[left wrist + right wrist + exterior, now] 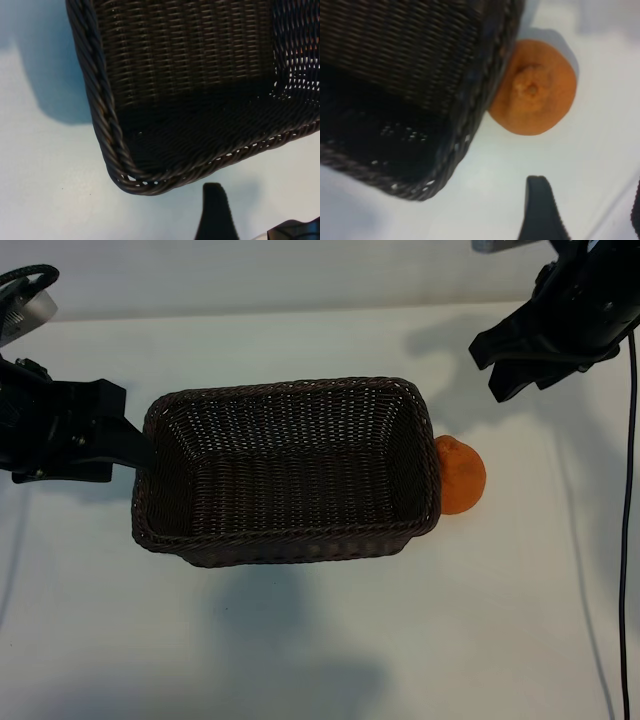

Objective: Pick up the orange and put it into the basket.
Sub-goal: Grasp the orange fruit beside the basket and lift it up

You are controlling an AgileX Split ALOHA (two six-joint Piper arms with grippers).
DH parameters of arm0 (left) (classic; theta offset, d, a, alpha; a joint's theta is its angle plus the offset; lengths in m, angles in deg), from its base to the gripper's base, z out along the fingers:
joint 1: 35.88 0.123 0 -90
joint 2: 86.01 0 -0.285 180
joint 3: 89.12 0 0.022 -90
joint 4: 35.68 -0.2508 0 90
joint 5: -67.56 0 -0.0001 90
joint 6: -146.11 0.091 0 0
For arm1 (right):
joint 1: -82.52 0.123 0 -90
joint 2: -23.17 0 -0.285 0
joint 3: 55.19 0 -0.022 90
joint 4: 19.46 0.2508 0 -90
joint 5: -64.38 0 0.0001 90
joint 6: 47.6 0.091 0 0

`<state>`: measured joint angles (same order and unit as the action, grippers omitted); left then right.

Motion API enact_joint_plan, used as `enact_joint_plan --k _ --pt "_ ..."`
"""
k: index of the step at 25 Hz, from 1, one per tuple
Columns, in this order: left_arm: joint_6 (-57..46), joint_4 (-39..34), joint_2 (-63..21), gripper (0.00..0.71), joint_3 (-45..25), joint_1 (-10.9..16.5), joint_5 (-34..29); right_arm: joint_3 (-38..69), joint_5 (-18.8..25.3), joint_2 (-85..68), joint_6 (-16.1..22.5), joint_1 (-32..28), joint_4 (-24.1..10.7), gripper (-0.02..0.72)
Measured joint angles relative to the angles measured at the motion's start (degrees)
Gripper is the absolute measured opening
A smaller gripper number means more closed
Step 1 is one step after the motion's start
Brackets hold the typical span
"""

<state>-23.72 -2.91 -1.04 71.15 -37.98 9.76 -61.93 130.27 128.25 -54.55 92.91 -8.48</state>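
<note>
The orange (461, 475) — round, firm, bumpy-skinned, likely light — touches the basket (290, 545) at its 3 o'clock wall, so the right gripper (515, 368), jaws wide and empty, should pinch across its free sides, while the left gripper (128, 445), jaws wide with nothing between them, sits at the basket's 9 o'clock.

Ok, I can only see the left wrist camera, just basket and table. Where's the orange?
Observer: The orange sits on the table against the outside of the basket, at the end away from the left arm.
Operator: Is anything in the basket?
Observer: No, the exterior view shows it empty.
Operator: Is the other arm grabbing the orange?
Observer: No. The right end effector is open, off beyond the orange, not touching it.
Operator: What's my arm doing?
Observer: The left end effector is open beside the basket's opposite end.
</note>
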Motion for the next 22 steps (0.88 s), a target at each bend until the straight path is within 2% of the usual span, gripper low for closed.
enact_joint_plan --k 11,17,22 --pt "0.00 0.00 0.00 0.525 0.00 0.00 -0.06 0.00 -4.97 6.55 0.58 0.00 -1.40 0.433" --pt "0.01 0.00 0.00 0.525 0.00 0.00 -0.12 0.00 -5.51 8.24 4.88 0.00 -5.50 0.433" --pt "0.01 0.00 0.00 0.525 0.00 0.00 -0.12 0.00 -5.66 10.48 6.23 0.00 -6.13 0.433"
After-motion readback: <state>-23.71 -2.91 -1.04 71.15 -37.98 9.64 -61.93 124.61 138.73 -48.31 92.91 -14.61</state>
